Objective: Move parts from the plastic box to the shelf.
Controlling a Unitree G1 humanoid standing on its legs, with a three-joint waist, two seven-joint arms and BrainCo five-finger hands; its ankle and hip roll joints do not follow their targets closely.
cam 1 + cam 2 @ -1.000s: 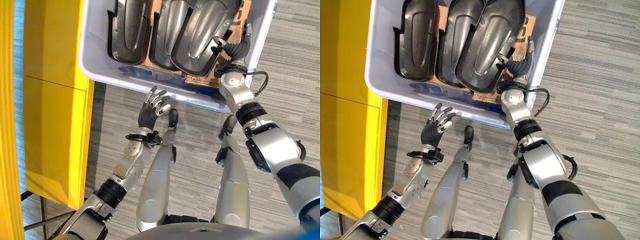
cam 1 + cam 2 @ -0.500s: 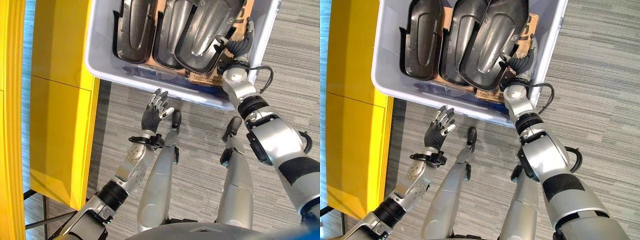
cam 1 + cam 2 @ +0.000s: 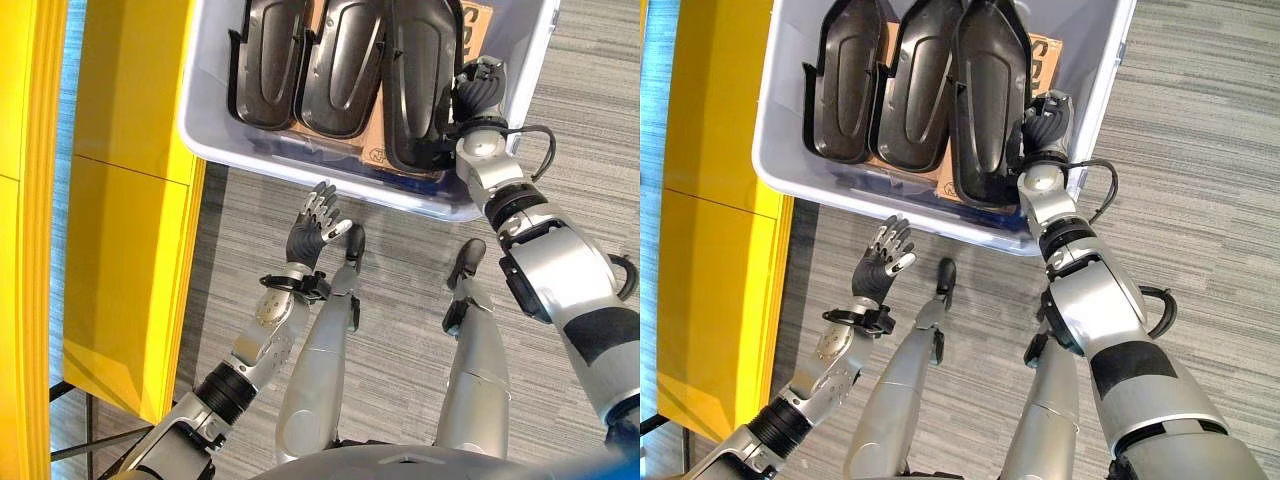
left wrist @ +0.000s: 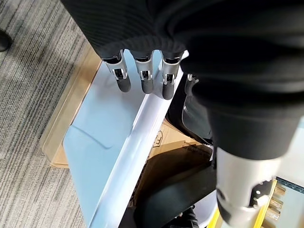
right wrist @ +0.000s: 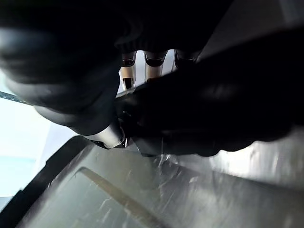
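Observation:
A pale plastic box [image 3: 300, 162] holds three black moulded parts side by side on cardboard [image 3: 330, 135]. My right hand [image 3: 478, 95] is inside the box at its right wall, with fingers [image 5: 126, 78] curled over the edge of the rightmost part [image 3: 420, 80]. That part [image 5: 142, 190] is lying face up beside the middle part [image 3: 340, 55]. The leftmost part [image 3: 265, 60] lies flat. My left hand [image 3: 312, 228] hovers open over the floor just in front of the box's near wall [image 4: 118, 142], fingers [image 4: 142, 80] straight and holding nothing.
The yellow shelf [image 3: 120, 200] runs along the left side, its edge close to the box's left corner. Grey carpet floor [image 3: 580, 180] lies to the right of the box and in front of it.
The rightmost part has swung from lying slanted across the middle part to lying nearly straight beside it, with my right hand turning with it. My left hand stays roughly where it was.

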